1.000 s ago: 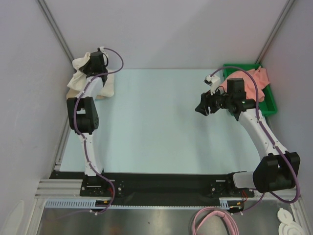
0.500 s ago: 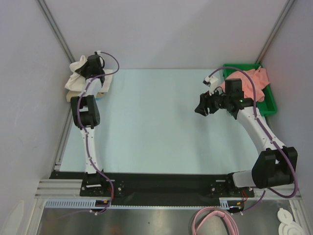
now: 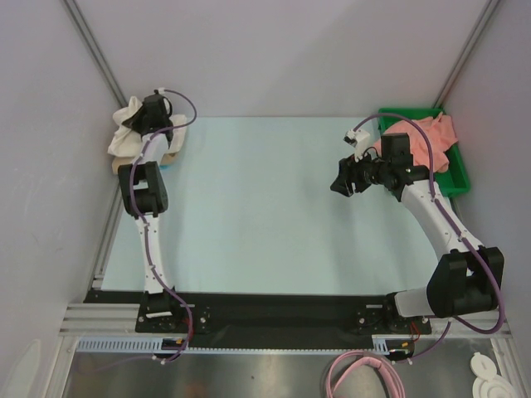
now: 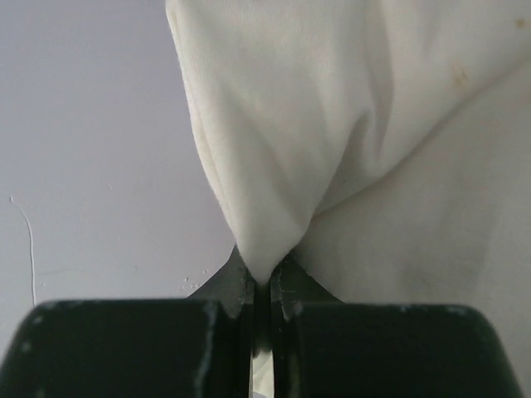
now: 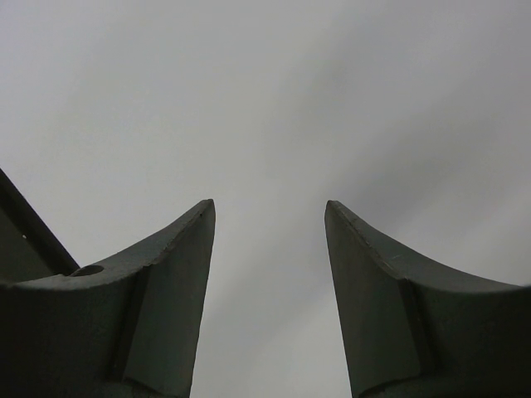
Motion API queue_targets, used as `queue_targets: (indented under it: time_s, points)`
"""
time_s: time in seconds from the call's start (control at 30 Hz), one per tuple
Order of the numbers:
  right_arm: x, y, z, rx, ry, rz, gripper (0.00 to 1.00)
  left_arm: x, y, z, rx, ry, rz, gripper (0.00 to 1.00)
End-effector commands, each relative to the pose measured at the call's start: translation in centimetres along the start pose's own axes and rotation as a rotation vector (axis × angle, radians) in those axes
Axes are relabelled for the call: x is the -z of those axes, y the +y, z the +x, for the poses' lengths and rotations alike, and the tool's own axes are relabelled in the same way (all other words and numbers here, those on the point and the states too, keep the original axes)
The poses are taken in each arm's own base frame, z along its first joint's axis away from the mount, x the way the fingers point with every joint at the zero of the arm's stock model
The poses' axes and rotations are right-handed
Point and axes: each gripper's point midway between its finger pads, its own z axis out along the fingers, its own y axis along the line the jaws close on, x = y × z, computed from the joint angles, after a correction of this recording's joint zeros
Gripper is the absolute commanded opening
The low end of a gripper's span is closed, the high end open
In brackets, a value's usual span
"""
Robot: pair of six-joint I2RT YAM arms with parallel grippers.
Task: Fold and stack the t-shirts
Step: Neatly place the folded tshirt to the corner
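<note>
My left gripper (image 3: pixel 135 122) is at the table's far left corner, shut on a pinched fold of the cream-white t-shirt (image 3: pixel 123 139), which hangs bunched against the left wall. In the left wrist view the jaws (image 4: pixel 265 278) close on a point of that white cloth (image 4: pixel 332 124). A tan-beige t-shirt (image 3: pixel 172 149) lies just beside it, partly hidden by the arm. The salmon-pink t-shirt (image 3: pixel 425 137) is heaped in the green tray (image 3: pixel 455 178) at the far right. My right gripper (image 3: pixel 339 180) is open and empty, left of the tray; its wrist view (image 5: pixel 270 215) shows only bare surface.
The light blue table top (image 3: pixel 257 207) spreads between the arms. Grey walls close in on the left, back and right. The left arm's purple cable (image 3: pixel 184 104) loops over the far left corner.
My left gripper has moved down and slightly left, still holding the cream-white shirt. The right gripper stayed still.
</note>
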Motion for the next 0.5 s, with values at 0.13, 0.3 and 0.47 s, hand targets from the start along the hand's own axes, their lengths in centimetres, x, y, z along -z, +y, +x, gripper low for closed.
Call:
queue_targets:
  time_s: [0.13,0.3,0.47]
  points:
    - [0.2,-0.2,-0.6,0.035,-0.019,0.009,0.61,-0.1,4.6,0.3,0.097,0.015,-0.112,0.48]
    - [0.3,-0.3,-0.7,0.037,-0.022,0.013,0.61,3.4,7.9,-2.5,0.16,-0.141,-0.224,1.0]
    - [0.3,-0.3,-0.7,0.044,-0.028,0.016,0.61,10.6,9.0,-5.8,0.327,-0.276,-0.113,1.0]
